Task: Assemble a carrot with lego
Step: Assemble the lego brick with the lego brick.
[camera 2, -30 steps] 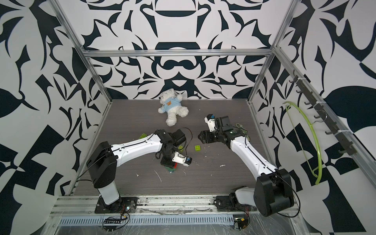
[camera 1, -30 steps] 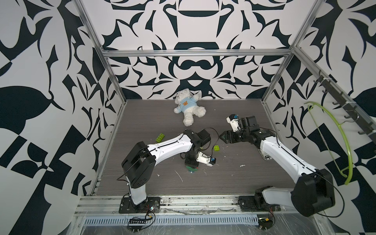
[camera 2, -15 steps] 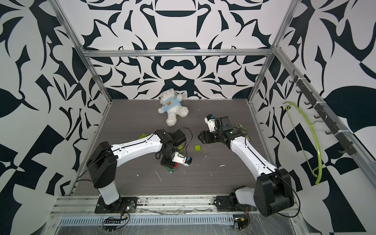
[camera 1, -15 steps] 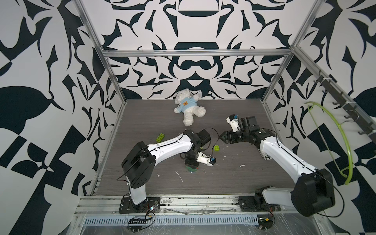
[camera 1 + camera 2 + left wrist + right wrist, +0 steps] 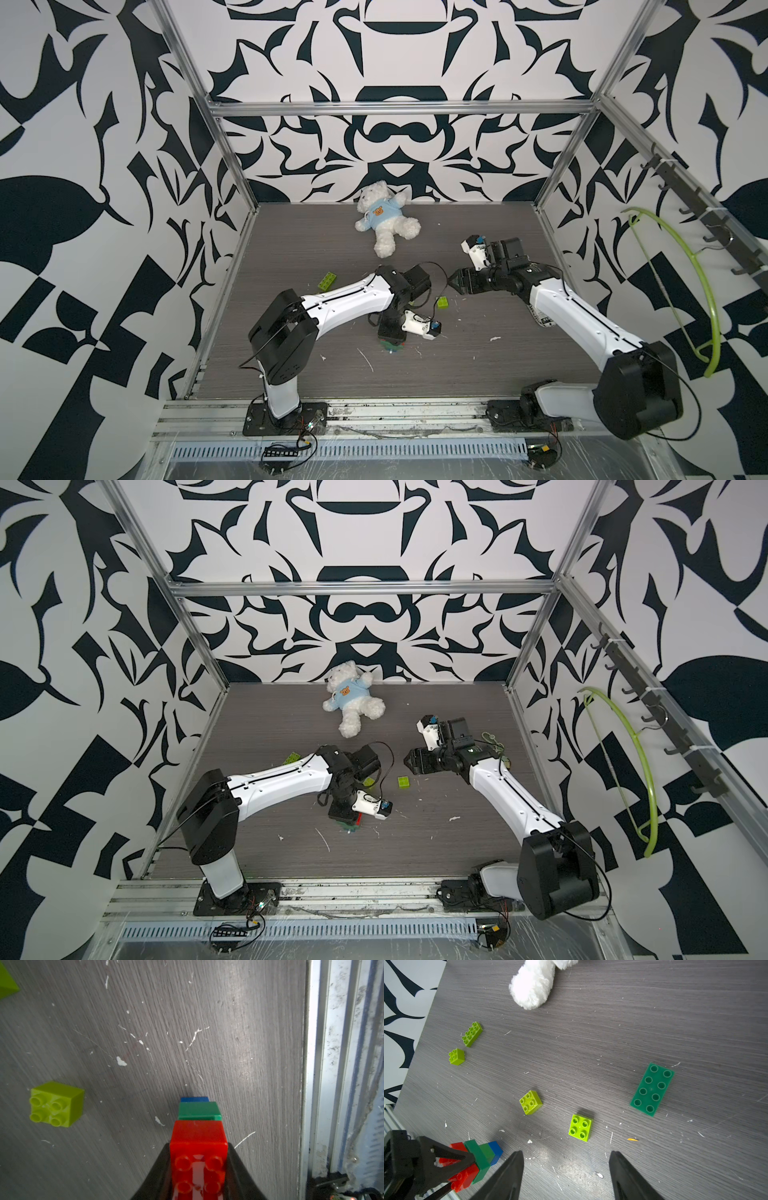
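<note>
Two grippers show in both top views: the left gripper [image 5: 390, 341] [image 5: 347, 817] points down onto the carrot [image 5: 352, 823] toward the bench's [image 5: 498, 365] front edge, the right gripper [image 5: 454, 282] hangs right of mid-bench, and a bear [image 5: 384, 222] lies at the back edge. From the left wrist we see the jaws clenched on the carrot's red brick [image 5: 198, 1142], a green brick [image 5: 198, 1110] and blue brick [image 5: 194, 1099] beyond it. From the right wrist we see the right gripper [image 5: 564, 1155] released and empty, four lime bricks [image 5: 530, 1102] and a long green brick [image 5: 652, 1088] lying loose, apart.
</note>
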Tool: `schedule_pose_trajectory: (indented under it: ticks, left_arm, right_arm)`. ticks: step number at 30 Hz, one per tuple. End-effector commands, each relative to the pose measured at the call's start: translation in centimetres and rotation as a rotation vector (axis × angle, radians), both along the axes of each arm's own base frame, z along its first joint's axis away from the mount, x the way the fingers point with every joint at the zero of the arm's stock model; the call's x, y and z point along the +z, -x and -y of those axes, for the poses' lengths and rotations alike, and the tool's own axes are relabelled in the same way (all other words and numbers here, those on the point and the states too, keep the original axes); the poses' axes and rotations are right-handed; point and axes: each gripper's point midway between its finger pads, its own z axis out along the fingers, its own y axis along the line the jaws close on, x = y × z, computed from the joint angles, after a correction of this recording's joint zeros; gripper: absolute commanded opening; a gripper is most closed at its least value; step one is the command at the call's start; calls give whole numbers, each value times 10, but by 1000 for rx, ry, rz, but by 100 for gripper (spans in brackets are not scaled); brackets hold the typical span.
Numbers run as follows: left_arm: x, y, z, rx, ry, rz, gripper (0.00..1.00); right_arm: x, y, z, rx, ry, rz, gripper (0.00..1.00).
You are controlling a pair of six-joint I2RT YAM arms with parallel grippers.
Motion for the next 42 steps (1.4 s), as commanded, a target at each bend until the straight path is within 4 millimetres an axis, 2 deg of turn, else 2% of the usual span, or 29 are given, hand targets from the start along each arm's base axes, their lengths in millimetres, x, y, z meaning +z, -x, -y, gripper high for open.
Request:
schedule_pose_trajectory:
  ticks: [1, 16, 42]
  left_arm:
    - [-1, 8, -5, 14, -16, -22, 14]
    - [-12, 10, -8, 38, -26, -10, 13]
    - [-55, 31, -48, 69, -253, -85, 9]
  right_arm:
    - [4, -2, -2, 6, -17, 19, 70]
    - [4, -3, -3, 8, -20, 17, 70]
    - [0, -3, -2, 4, -13, 8, 70]
